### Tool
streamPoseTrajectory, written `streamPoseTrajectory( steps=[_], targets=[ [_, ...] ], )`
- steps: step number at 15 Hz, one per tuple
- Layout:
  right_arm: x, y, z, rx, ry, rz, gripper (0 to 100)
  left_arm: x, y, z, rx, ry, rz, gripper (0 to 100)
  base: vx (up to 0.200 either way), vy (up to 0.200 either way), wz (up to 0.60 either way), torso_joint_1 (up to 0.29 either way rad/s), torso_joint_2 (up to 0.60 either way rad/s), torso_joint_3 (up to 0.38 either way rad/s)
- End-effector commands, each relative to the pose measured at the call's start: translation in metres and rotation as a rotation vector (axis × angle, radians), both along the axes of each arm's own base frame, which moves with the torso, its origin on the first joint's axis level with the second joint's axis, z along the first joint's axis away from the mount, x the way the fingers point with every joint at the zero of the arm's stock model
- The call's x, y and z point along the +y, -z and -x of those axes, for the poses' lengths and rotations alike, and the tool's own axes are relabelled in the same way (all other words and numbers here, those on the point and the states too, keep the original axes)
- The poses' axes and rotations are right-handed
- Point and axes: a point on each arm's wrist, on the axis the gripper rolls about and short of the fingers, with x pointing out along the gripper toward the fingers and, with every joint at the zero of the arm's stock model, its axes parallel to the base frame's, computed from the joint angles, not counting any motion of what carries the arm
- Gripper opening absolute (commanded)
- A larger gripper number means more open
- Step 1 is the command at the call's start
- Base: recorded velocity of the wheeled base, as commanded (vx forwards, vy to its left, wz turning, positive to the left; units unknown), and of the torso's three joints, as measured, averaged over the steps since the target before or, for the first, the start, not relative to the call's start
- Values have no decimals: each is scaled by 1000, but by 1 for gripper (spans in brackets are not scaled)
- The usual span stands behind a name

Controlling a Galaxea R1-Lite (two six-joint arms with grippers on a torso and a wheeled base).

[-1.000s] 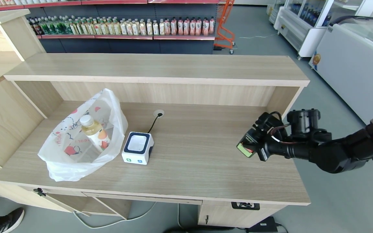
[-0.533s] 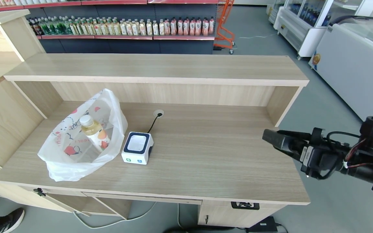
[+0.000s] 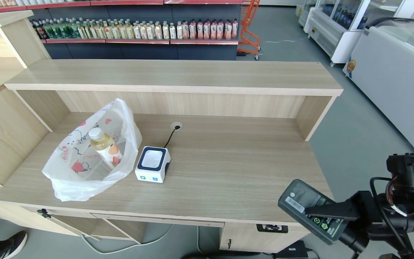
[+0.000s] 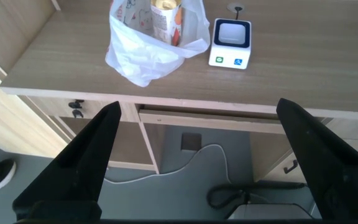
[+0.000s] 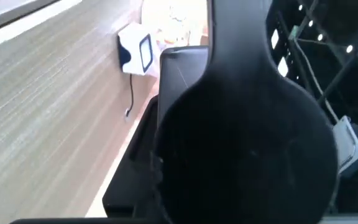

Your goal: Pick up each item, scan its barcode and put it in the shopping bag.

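Note:
My right gripper [image 3: 322,212] is shut on a flat dark grey pack [image 3: 302,202] with a white barcode label facing up. It hangs just off the counter's front right corner. In the right wrist view the pack [image 5: 180,78] sits close against the black finger. The white shopping bag [image 3: 63,185] stands open at the counter's left with a yellow drink bottle [image 3: 105,145] inside. The white scanner [image 3: 152,164] sits just right of the bag. My left gripper [image 4: 197,107] is open, in front of and above the counter edge, with bag [image 4: 135,59] and scanner [image 4: 230,42] beyond.
A black cable [image 3: 171,136] runs from the scanner to a hole at the back of the counter [image 3: 228,169]. A raised shelf [image 3: 174,77] walls the back and sides. A person's shoes [image 3: 2,244] are at the floor's lower left.
My right arm has drawn back from over the counter's right side to its front right corner and higher. The pack has turned from edge-on to label up.

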Motion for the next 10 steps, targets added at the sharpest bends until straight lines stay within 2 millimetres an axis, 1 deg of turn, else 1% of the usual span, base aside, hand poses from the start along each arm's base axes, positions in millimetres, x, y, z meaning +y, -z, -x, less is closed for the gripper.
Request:
streamPoseTrajectory(
  steps=[1, 3, 5, 7, 10],
  targets=[
    [15, -14, 18, -106, -118, 0, 0, 0, 0, 0, 0, -1, 1, 100, 0, 0, 0, 0, 0, 0],
    [30, -18, 19, -147, -193, -11, 0, 0, 0, 0, 0, -1, -1, 100, 0, 0, 0, 0, 0, 0],
    [38, -21, 20, -192, -244, -30, 0, 0, 0, 0, 0, -1, -1, 100, 0, 0, 0, 0, 0, 0],
    [38, -20, 21, -273, -271, -57, 0, 0, 0, 0, 0, -1, -1, 100, 0, 0, 0, 0, 0, 0],
    [41, -10, 12, -217, -268, -50, 0, 0, 0, 0, 0, -1, -1, 100, 0, 0, 0, 0, 0, 0]
  ],
)
